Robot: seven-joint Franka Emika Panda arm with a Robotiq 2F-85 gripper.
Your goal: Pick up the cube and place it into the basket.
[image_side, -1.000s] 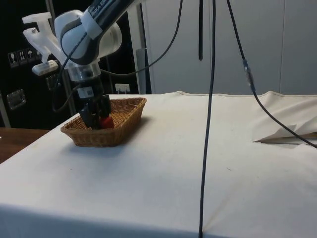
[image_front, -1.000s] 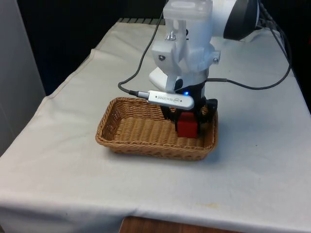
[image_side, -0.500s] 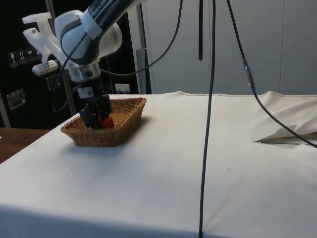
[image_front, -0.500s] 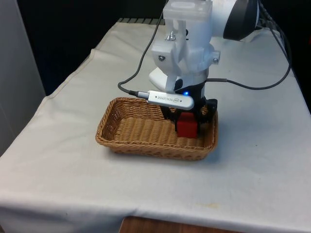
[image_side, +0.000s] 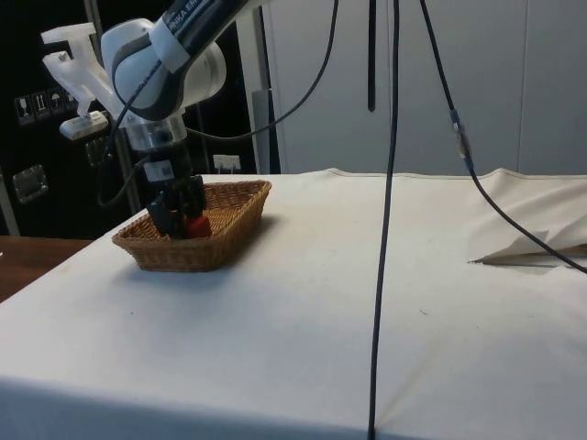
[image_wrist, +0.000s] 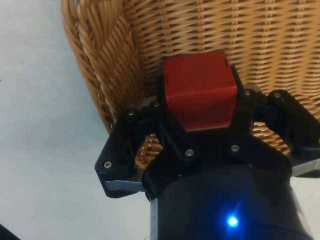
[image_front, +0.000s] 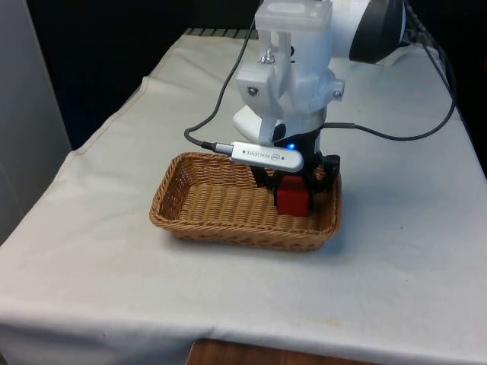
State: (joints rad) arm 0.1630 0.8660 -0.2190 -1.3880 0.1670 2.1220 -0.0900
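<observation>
Item: cube (image_front: pixel 292 200), red. Location: inside the basket (image_front: pixel 204 204), at the end on the front view's right, close to the wicker wall there. In the wrist view the cube (image_wrist: pixel 200 90) sits between the two black fingers, which press its opposite sides. Whether its underside touches the weave cannot be told from any view.

Item: claw (image_front: pixel 294 186), black, two-fingered. State: closed on the cube, gap no wider than the cube itself. Posture: pointing down into the basket from above, as the side view confirms with the claw (image_side: pixel 181 213) sunk below rim level. Reason, as judged: lowering the cube well inside before release keeps it from bouncing or tipping over the low wall.

Item: basket, shallow woven wicker, oblong. Standing flat on the counter (image_front: pixel 403 251), on the white cloth.

Task status, as judged: carry done, cube within the basket; release and withdrawal not yet made.

Caution: the claw hangs near the basket wall (image_wrist: pixel 107 65); opening wide or lifting off askew could catch the wicker and drag the basket.
</observation>
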